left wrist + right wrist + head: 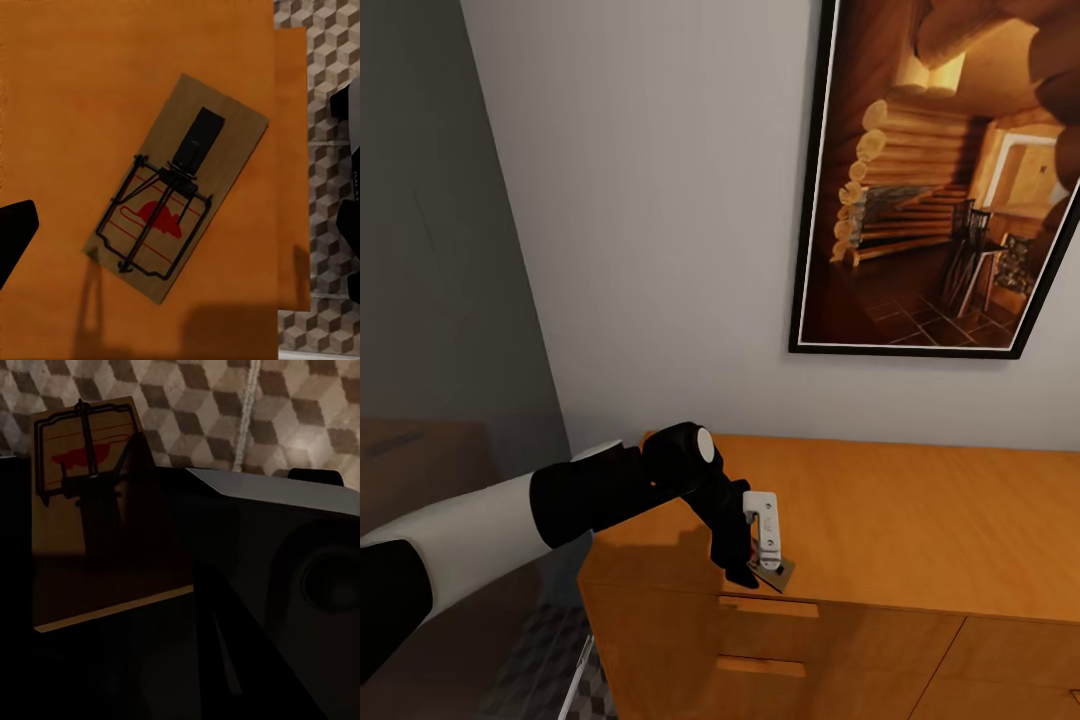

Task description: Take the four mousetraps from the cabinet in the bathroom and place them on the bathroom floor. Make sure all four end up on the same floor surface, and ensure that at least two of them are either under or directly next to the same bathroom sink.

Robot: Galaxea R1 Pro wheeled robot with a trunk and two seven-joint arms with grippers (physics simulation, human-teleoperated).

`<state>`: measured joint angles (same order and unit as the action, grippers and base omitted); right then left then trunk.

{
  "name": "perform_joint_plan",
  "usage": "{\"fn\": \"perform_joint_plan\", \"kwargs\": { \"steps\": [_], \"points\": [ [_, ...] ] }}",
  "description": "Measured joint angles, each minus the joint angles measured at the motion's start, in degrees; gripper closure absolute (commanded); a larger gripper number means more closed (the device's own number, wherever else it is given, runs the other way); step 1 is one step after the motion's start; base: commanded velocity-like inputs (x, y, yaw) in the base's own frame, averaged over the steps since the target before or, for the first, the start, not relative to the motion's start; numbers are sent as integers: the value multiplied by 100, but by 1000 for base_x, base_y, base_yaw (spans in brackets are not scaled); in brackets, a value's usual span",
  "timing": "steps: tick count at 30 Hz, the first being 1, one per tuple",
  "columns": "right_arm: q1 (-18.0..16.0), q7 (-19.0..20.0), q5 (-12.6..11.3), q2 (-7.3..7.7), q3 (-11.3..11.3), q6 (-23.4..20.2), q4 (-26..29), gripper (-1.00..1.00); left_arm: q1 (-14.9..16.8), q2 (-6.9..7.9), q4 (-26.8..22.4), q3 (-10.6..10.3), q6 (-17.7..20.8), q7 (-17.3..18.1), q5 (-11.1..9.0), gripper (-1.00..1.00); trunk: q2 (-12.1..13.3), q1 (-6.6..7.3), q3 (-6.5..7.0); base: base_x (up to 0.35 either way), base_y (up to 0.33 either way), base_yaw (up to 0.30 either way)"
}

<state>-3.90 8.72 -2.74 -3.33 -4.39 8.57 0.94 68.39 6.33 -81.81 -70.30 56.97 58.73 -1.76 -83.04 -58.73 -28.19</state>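
Left tool (762, 568) hangs over the front edge of the cabinet (920, 520), just above a mousetrap (176, 199) that lies flat on the top. How far its fingers are open, I cannot tell. Right tool holds a second mousetrap (97, 510) above the floor (225, 405).

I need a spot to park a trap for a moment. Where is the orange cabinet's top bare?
The orange-brown wooden cabinet top lies bare from the left hand rightward, below the framed cabin picture. The front-left edge is crowded: a tan mousetrap lies there under that hand.
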Motion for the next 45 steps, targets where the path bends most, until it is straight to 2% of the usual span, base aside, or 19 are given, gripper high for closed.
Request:
{"fn": "perform_joint_plan", "kwargs": {
  "steps": [5,7,10,12,15,19,27,34,45],
  "points": [
    [1,0,0,-2,0,0,3,100,0,22,5,61,-14,4,5,-100,0,0,0,0,0,0],
    [0,0,0,-7,0,2,6,100,0,32,8,198,-31,8,4,-100,0,0,0,0,0,0],
    [2,0,0,-15,0,1,12,100,0,62,17,545,-218,16,-4,-100,0,0,0,0,0,0],
    [2,0,0,-18,0,0,14,100,0,67,32,664,-345,38,-11,-100,0,0,0,0,0,0],
    [1,0,0,-26,0,-4,16,100,0,68,177,812,-608,254,-11,-100,0,0,0,0,0,0],
    [2,0,0,-33,0,-6,17,100,0,24,534,866,-790,593,14,-100,0,0,0,0,0,0],
    [3,0,0,-29,0,-2,18,100,0,-195,1160,813,-1290,732,156,-100,0,0,0,0,0,0],
    [2,1,0,-30,0,2,19,100,1,-224,1296,491,-1358,741,181,-100,0,0,0,0,0,0],
    [0,1,0,-28,0,3,18,100,1,-220,1300,352,-1366,748,187,-100,0,0,0,0,0,0]
  ]
}}
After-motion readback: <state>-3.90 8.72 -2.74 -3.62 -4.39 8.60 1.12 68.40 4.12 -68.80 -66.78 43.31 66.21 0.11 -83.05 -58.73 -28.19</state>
